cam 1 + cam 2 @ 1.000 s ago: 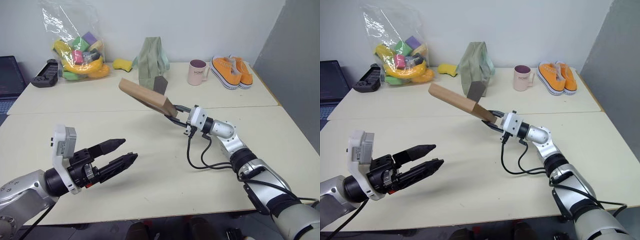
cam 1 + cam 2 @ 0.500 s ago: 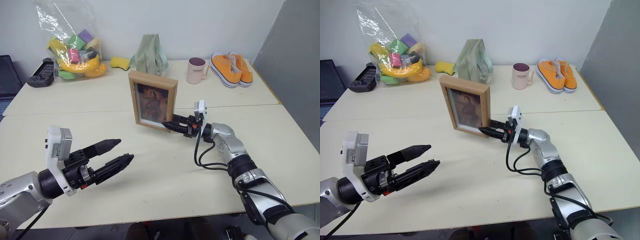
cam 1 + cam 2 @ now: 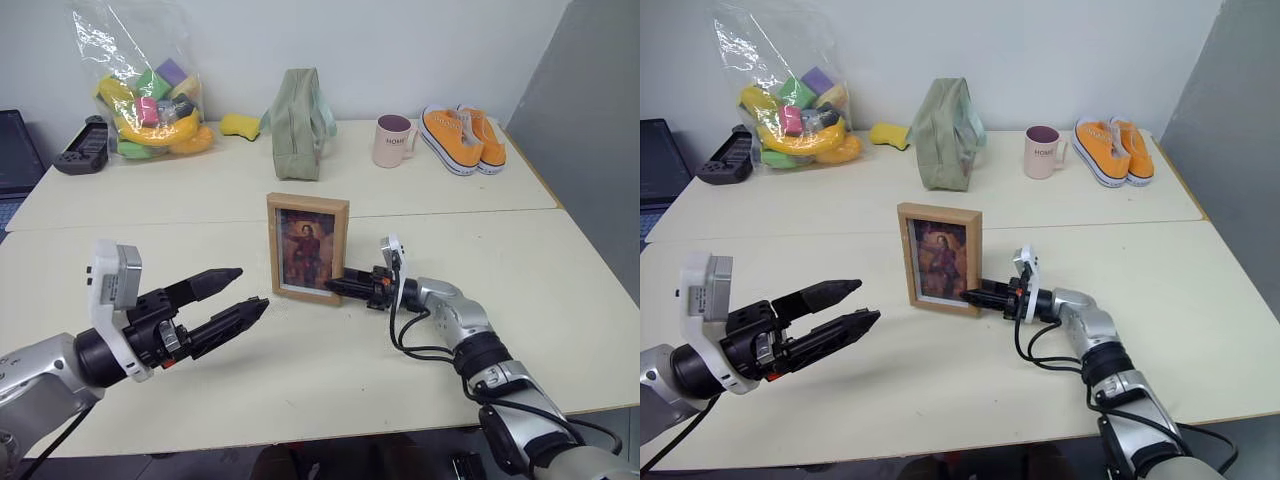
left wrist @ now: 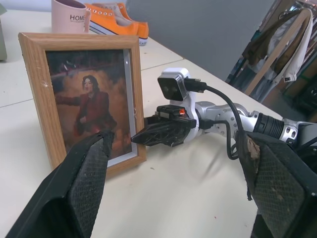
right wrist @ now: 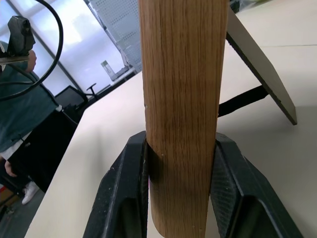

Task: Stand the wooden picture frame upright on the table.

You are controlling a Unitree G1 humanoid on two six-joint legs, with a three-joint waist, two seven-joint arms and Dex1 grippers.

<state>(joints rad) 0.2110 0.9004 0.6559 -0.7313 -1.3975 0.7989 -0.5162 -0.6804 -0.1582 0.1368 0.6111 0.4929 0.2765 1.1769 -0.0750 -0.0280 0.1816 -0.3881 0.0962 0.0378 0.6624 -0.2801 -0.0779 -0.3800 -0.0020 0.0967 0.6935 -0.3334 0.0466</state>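
Your right gripper [image 3: 337, 287] is clamped on the lower right edge of the wooden picture frame [image 3: 308, 247], which stands upright mid-table [image 3: 330, 390], portrait facing you. Your left gripper [image 3: 236, 297] hovers near left of it, fingers spread, holding nothing.

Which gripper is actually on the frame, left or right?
The right gripper: its fingers clamp the lower right edge of the wooden picture frame. The left gripper hangs open beside the frame, touching nothing.
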